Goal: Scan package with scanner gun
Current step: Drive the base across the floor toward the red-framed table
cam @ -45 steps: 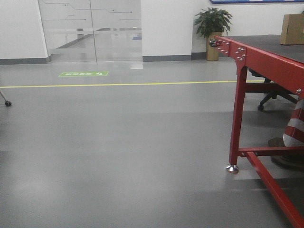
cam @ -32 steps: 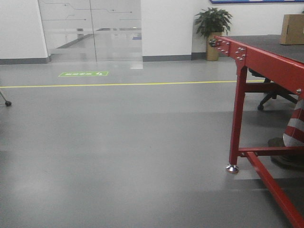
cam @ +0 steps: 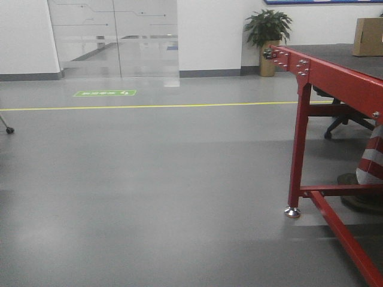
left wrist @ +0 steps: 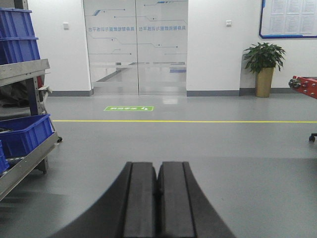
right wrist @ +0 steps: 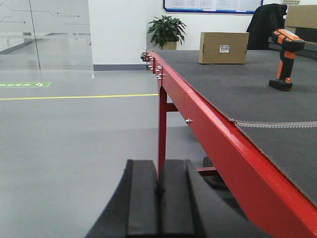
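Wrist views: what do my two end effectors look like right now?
The left end effector and right end effector look identical: two thick, matte black rectangular fingers with rounded tips, widening into a black base. No cables, markings or arm links show.

**Left tool pointing out over open floor**

The left tool (left wrist: pixel 158 169) is sitting low in the foreground, its two black pads (left wrist: pixel 140 198) pressing flat together with only a seam showing between them. Grey floor (left wrist: pixel 208 148) is stretching ahead of it, with a yellow line (left wrist: pixel 198 121) running across and a green floor sign (left wrist: pixel 129 108) lying beyond, in front of frosted glass doors (left wrist: pixel 136 49). At left, blue bins (left wrist: pixel 22 134) are resting on a metal rack (left wrist: pixel 25 69). At right, a potted plant (left wrist: pixel 263 62) is standing by the white wall below a notice board (left wrist: pixel 290 19), and a red desk corner (left wrist: pixel 307 85) is poking in at the edge.
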Controlling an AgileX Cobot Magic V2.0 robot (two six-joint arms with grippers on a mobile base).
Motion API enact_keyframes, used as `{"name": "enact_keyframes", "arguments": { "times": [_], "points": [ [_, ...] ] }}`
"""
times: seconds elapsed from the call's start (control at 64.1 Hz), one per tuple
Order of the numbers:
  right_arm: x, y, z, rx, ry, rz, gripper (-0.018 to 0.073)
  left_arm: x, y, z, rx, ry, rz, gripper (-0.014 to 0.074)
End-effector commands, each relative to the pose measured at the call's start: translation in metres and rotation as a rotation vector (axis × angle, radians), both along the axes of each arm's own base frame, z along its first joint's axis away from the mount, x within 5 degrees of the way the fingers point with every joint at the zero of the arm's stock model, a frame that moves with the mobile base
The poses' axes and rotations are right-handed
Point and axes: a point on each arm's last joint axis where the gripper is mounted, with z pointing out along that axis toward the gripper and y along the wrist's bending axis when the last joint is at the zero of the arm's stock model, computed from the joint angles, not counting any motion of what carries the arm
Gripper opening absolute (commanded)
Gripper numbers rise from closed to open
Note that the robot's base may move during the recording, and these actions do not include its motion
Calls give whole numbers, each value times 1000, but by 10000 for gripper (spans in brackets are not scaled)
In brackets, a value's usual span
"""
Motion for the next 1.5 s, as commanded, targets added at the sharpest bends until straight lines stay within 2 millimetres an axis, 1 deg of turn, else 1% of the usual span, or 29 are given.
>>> {"name": "enact_keyframes", "arguments": {
  "times": [0.0, 1.17, 1.482],
  "points": [
    [0, 0, 2, -9, -25, -1, -154, -1, 0, 2, -7, -24, 6, -111],
    [0, 0, 2, -9, -25, -1, -154, -1, 1, 2, -7, -24, 16, -111],
    [0, 0, 2, -9, -25, -1, -154, -1, 3, 2, -6, -24, 55, -111]
  ]
}}
